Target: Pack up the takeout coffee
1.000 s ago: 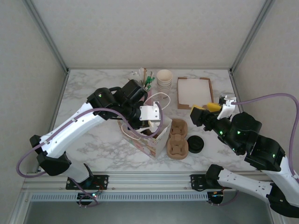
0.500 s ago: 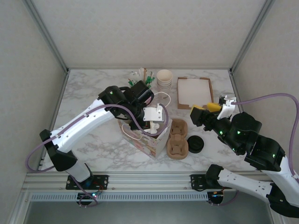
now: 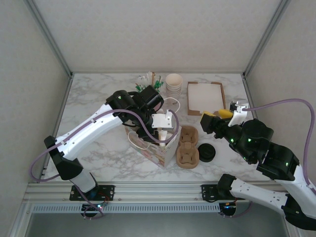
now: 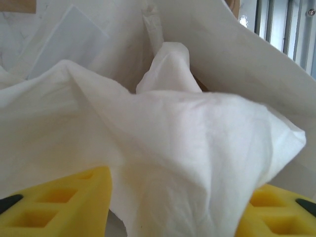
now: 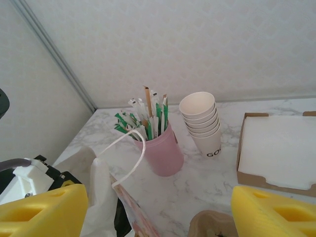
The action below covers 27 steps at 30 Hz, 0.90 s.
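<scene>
My left gripper (image 3: 161, 132) reaches down into the patterned paper bag (image 3: 165, 150). In the left wrist view its yellow fingers (image 4: 59, 202) stand wide apart, and a crumpled white napkin (image 4: 173, 138) lies between them against the bag's white inner walls. A round black lid (image 3: 206, 152) sits on the table right of the brown pulp carrier (image 3: 187, 146); I cannot tell from above whether a cup stands under it. My right gripper (image 3: 217, 115) hovers open and empty beside the napkin box (image 3: 205, 97), above the table.
A pink holder of stirrers and straws (image 5: 160, 153) and a stack of lidless cream cups (image 5: 202, 123) stand at the back. The bag's white cord handle (image 5: 133, 148) loops upward. The carrier's slots look empty. Bare marble lies at the left.
The left arm pushed its gripper with the napkin deeper into the bag a second ago; since half a second ago it has hardly moved. The right arm stays still.
</scene>
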Motion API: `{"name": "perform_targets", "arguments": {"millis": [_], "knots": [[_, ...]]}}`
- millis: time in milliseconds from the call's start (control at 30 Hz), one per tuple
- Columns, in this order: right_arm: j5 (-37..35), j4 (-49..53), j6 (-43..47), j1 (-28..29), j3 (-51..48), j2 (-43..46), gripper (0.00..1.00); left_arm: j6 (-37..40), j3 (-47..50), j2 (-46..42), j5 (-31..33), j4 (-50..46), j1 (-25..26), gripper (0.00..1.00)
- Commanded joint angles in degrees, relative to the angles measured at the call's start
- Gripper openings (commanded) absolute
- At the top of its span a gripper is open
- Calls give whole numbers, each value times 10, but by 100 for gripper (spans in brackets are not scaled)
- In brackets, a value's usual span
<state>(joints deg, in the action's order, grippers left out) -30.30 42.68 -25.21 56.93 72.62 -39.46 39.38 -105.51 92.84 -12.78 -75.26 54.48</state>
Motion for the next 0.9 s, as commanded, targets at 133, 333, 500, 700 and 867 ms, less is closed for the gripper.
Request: {"name": "perform_targets", "arguments": {"millis": [133,333,500,700,867], "knots": [[-18,-10,-13,2,-7,9,77,-22,-29,-16,-7,5,-5,66],[-18,-11,-14,2,-9,9,77,-35,-28,-47,3,30,-6,77],[-21,-11,-15,2,-8,10,77,-51,-27,-72,10,56,-5,81],[-43,-9,-6,2,-10,9,77,-86,-1,-115,99,146,-6,100],[-84,-23,25,1,-23,12,78,-134,46,-177,142,256,-26,100]]}}
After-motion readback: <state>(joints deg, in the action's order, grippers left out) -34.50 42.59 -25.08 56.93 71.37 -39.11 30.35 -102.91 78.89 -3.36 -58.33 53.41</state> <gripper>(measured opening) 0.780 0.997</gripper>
